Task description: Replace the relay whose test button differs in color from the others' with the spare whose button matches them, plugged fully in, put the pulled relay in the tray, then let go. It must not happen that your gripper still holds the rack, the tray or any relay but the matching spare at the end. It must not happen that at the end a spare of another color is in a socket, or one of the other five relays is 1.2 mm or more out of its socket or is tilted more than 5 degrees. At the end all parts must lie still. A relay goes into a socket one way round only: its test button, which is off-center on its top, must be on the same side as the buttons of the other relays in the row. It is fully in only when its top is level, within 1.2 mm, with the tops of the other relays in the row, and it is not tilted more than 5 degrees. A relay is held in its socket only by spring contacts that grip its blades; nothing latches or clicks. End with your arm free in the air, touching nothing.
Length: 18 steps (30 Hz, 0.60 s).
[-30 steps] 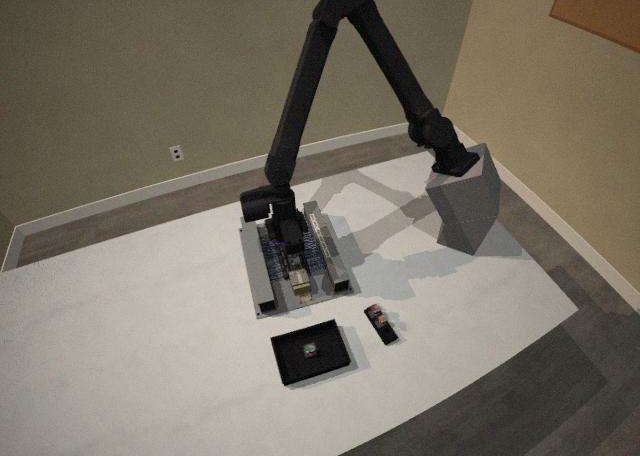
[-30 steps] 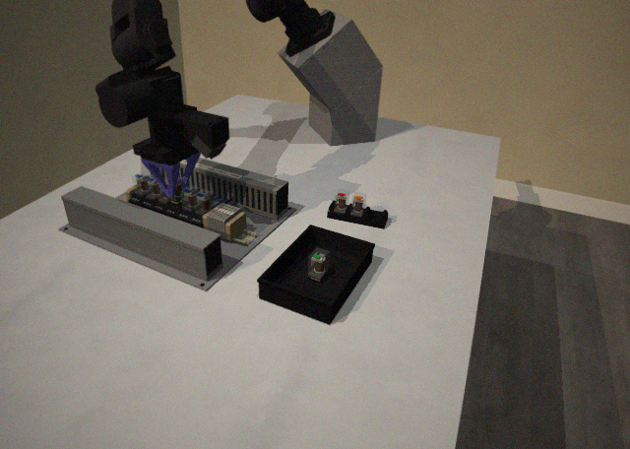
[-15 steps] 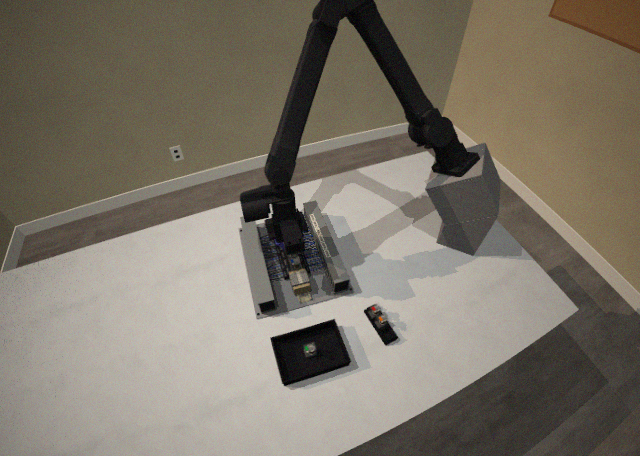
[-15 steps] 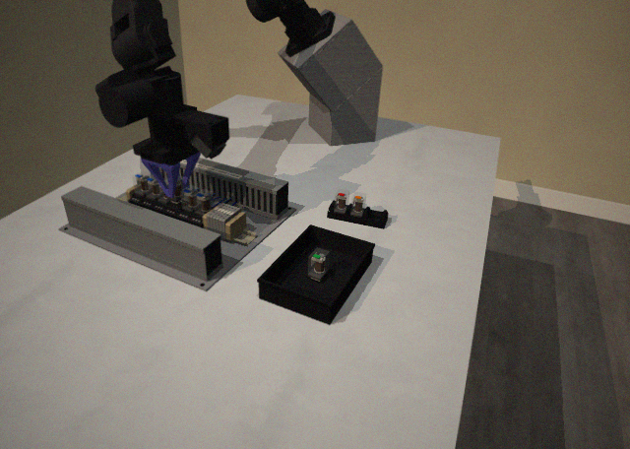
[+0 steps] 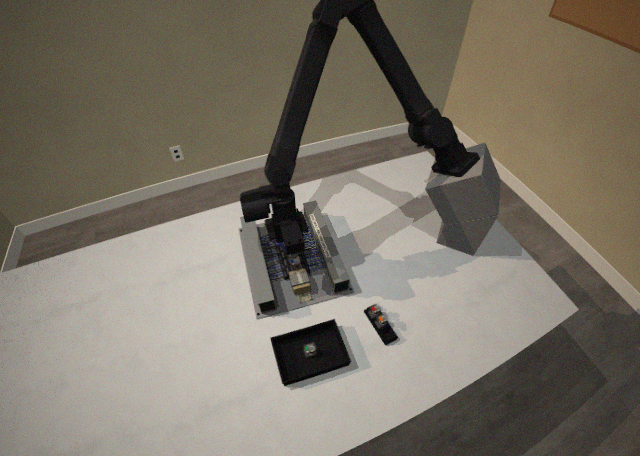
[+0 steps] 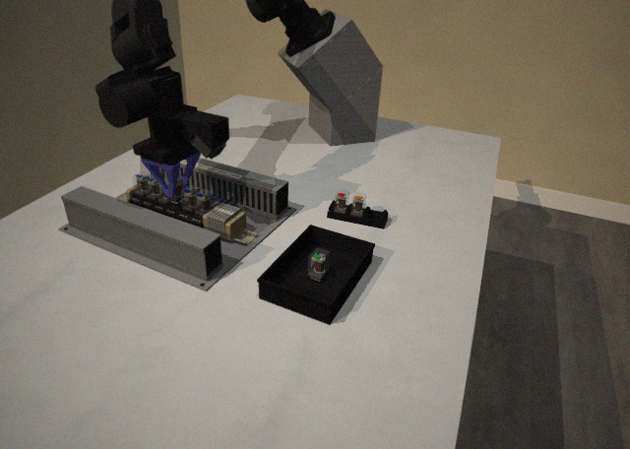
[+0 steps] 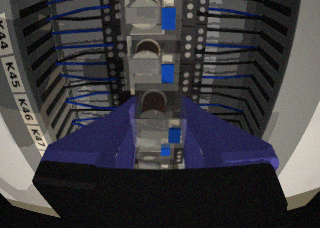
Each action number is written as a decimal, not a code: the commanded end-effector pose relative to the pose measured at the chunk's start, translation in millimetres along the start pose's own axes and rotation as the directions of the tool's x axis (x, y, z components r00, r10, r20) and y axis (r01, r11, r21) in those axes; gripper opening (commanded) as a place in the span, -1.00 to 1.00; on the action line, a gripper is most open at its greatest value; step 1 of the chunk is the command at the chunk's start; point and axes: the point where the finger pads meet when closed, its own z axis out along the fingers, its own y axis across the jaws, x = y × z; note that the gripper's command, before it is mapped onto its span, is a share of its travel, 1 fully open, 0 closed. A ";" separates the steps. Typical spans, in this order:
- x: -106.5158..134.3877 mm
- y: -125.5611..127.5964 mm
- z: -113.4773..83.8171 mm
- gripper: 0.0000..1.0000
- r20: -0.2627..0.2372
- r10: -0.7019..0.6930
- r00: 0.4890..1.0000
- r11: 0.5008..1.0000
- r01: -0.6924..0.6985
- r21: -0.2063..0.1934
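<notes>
where fingers (image 6: 169, 182) close, a blue-buttoned relay (image 7: 159, 128) apparently sits between.

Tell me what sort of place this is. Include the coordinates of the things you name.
Probably a workshop or lab bench set up for control-panel wiring: relays with blue test buttons (image 6: 189, 192) (image 7: 168, 18) sit in a wired row, slotted wiring duct (image 5: 326, 247) (image 6: 238, 187) runs alongside, and a robot arm (image 5: 305, 89) (image 6: 140, 93) reaches over them.

From here I see the gripper (image 6: 175, 192) (image 7: 159, 105) boxed in lengthwise by blue-buttoned relays on both sides; grey ducts (image 5: 258, 265) (image 6: 142, 227) and (image 5: 325, 247) (image 6: 238, 179) wall the row's flanks, wires filling the gaps, while above the low tray (image 5: 278, 360) (image 6: 294, 301) I see open air
</notes>
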 end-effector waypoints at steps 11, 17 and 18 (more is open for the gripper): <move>-2.3 -1.8 -0.8 -1.00 0.006 -0.003 1.000 1.000 0.003 0.017; -0.8 1.2 1.4 -1.00 0.004 0.000 1.000 1.000 0.000 0.016; -0.6 1.3 1.5 -1.00 0.004 0.000 1.000 1.000 0.000 0.015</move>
